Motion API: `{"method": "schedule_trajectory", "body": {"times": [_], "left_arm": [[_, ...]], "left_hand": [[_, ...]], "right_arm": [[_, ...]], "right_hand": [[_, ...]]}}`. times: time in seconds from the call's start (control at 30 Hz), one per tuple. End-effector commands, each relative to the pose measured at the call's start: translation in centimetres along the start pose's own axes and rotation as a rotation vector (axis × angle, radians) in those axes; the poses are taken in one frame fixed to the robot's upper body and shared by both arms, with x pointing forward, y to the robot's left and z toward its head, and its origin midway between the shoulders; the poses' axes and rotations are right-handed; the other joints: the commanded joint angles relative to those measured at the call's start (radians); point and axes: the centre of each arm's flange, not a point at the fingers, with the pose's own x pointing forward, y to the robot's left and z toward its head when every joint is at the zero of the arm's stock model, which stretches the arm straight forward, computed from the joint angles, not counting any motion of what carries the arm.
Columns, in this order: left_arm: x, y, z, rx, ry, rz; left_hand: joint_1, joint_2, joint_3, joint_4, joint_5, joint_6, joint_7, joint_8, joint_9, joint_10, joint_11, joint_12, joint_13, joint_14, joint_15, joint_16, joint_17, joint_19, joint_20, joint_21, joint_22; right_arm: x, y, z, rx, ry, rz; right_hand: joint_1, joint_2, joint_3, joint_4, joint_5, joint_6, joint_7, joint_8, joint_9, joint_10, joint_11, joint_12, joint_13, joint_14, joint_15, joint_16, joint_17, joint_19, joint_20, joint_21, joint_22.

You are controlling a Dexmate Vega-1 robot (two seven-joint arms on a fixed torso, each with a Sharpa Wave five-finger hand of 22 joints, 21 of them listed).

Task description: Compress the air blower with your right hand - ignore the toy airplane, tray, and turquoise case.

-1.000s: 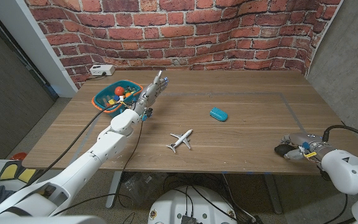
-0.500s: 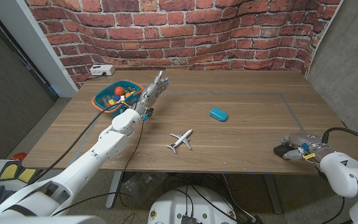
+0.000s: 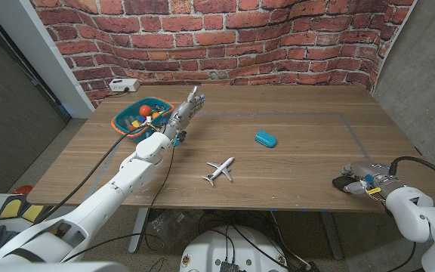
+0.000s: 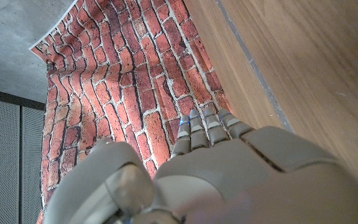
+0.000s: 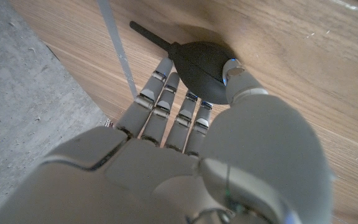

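Right hand [image 3: 362, 181] sits at the table's [image 3: 300, 151] near right corner, close to the front edge, fingers [image 5: 166, 106] and thumb wrapped around the black air blower [image 5: 205, 61], its thin nozzle lying along the wood. Left hand [image 3: 185, 112] is raised beside the tray [image 3: 127, 119] at the far left, fingers straight, holding nothing. Bare wood spreads between the two, broken by the toy airplane [image 3: 220, 169] and turquoise case [image 3: 265, 138]

One air blower [image 5: 202, 60], one toy airplane [image 3: 220, 169], one turquoise case [image 3: 266, 138], one tray [image 3: 127, 119].
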Motion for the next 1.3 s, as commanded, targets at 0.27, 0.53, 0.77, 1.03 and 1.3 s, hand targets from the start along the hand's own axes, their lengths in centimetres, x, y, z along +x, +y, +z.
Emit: {"method": "schedule_trajectory", "body": {"times": [0.27,0.53,0.77,1.03,1.3], "left_arm": [[0.5,0.0,-0.2,-0.014,0.001,-0.006],[0.7,0.0,0.1,-0.011,0.0,-0.015],[0.6,0.1,0.6,-0.003,0.001,-0.017],[0.8,0.1,1.3,0.003,-0.007,-0.019],[1.6,-0.6,1.8,0.009,-0.008,-0.027]], "left_hand": [[0.0,0.009,-0.009,0.001,-0.004,0.012,-0.005,0.003,0.004,0.004,0.003,-0.002,0.003,0.011,0.003,-0.001,0.005,0.003,0.006,0.001,0.004],[0.001,0.01,-0.009,0.001,-0.004,0.013,-0.007,0.003,0.004,0.004,0.003,-0.002,0.003,0.01,0.003,-0.001,0.005,0.0,0.008,0.0,0.004],[0.002,0.011,-0.01,0.001,-0.005,0.014,-0.007,0.002,0.004,0.007,0.001,-0.002,0.003,0.012,0.003,-0.001,0.005,-0.001,0.009,0.0,0.004],[0.002,0.012,-0.011,0.001,-0.005,0.016,-0.006,0.002,0.004,0.006,0.0,-0.002,0.003,0.011,0.003,-0.002,0.005,-0.001,0.009,0.0,0.004],[0.003,0.013,-0.012,0.001,-0.006,0.015,-0.008,0.001,0.005,0.005,0.001,-0.003,0.003,0.012,0.003,-0.001,0.005,0.0,0.01,0.0,0.004]], "right_arm": [[-1.6,-1.8,0.6,-0.025,0.019,-0.11],[-3.4,-3.1,0.6,-0.008,0.049,-0.174],[-5.1,-4.4,1.1,0.003,0.052,-0.24],[-6.5,-5.8,1.4,0.026,0.049,-0.31],[-8.1,-6.6,1.3,0.056,0.053,-0.398]], "right_hand": [[0.004,0.019,-0.002,0.006,-0.015,0.064,-0.002,0.016,0.002,0.061,-0.006,0.009,0.002,0.063,-0.157,0.011,0.002,0.04,-0.146,0.03,0.008],[0.005,0.024,-0.002,0.006,-0.017,0.075,-0.002,0.016,0.002,0.068,-0.006,0.007,0.002,0.072,-0.158,0.009,0.003,0.048,-0.147,0.036,0.01],[0.002,0.027,-0.004,0.008,-0.02,0.074,0.0,0.013,0.002,0.07,-0.006,0.004,0.002,0.074,-0.156,0.006,0.003,0.047,-0.147,0.037,0.01],[-0.001,0.028,-0.006,0.01,-0.022,0.074,-0.001,0.011,0.002,0.07,-0.004,0.001,0.002,0.075,-0.155,0.003,0.004,0.046,-0.147,0.038,0.011],[-0.002,0.029,-0.007,0.01,-0.023,0.077,-0.003,0.01,0.002,0.073,-0.005,-0.002,0.002,0.079,-0.156,0.001,0.004,0.046,-0.147,0.04,0.011]]}}
